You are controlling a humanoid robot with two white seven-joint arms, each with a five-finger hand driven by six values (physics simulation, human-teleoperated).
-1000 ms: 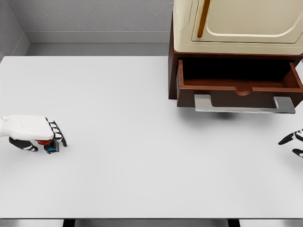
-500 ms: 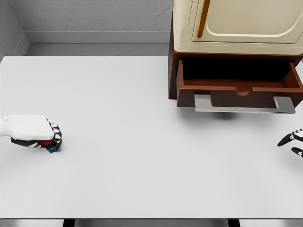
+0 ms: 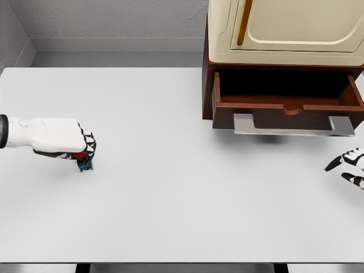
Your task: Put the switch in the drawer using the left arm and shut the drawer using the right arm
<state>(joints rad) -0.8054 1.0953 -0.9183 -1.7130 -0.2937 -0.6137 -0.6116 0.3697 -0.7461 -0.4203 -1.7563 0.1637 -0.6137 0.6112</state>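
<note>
My left hand [image 3: 83,152] is at the left of the white table [image 3: 170,199], its fingers curled around the switch [image 3: 85,164], a small red and blue block mostly hidden under the palm. It hangs a little above the tabletop. The brown drawer [image 3: 287,105] stands pulled open at the upper right, with a grey handle [image 3: 293,125] along its front. My right hand [image 3: 348,164] shows at the right edge, below and right of the drawer, fingers spread and holding nothing.
A cream cabinet [image 3: 284,28] sits on top of the brown drawer housing at the back right. A grey wall runs along the far edge of the table.
My left hand shut on the switch, lifted it and moved right and slightly away from me. The right hand shifted a little to the left.
</note>
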